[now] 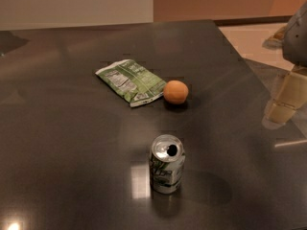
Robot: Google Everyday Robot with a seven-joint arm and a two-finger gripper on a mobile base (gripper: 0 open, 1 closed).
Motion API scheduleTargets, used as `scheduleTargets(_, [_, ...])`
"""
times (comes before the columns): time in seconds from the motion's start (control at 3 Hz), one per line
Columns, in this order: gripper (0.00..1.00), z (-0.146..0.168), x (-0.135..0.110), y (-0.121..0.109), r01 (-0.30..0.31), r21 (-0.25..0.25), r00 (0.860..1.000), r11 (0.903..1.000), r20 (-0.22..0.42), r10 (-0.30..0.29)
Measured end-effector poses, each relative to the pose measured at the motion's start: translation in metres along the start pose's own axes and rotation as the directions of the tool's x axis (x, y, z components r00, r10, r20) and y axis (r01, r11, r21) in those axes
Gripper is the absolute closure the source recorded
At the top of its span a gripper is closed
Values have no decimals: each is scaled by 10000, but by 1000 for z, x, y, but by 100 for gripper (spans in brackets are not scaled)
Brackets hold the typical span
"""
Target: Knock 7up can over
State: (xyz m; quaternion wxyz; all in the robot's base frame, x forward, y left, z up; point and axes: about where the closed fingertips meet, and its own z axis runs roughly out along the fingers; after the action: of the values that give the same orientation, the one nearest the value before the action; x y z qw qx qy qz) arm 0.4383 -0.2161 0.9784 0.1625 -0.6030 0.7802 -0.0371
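The 7up can (167, 170) stands upright on the dark table (72, 128), near the front centre. Its silver top with the open pull-tab hole faces up, and its green-and-white side is slightly dented. My gripper (287, 99) is at the right edge of the view, high above the table, well to the right of the can and a little farther back. It is not touching the can, and nothing shows in it.
A flat green snack bag (130, 81) lies behind the can at the table's middle. An orange (175, 92) rests against the bag's right end. The table's right edge runs diagonally past the gripper, with pale floor beyond it.
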Motion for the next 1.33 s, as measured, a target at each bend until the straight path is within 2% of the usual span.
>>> scheduleTargets(0.33, [0,0,0,0,0,2,10000,10000,1,0])
scheduleTargets(0.67, [0,1,-9,2,93,-235,9996,9997,276,-87])
scheduleTargets(1.0, [0,6,-26,22,443,-773,9946,9960,968,-368])
scheduleTargets(1.33, [0,13,-50,52,1124,-1279,9707,9854,2263,-814])
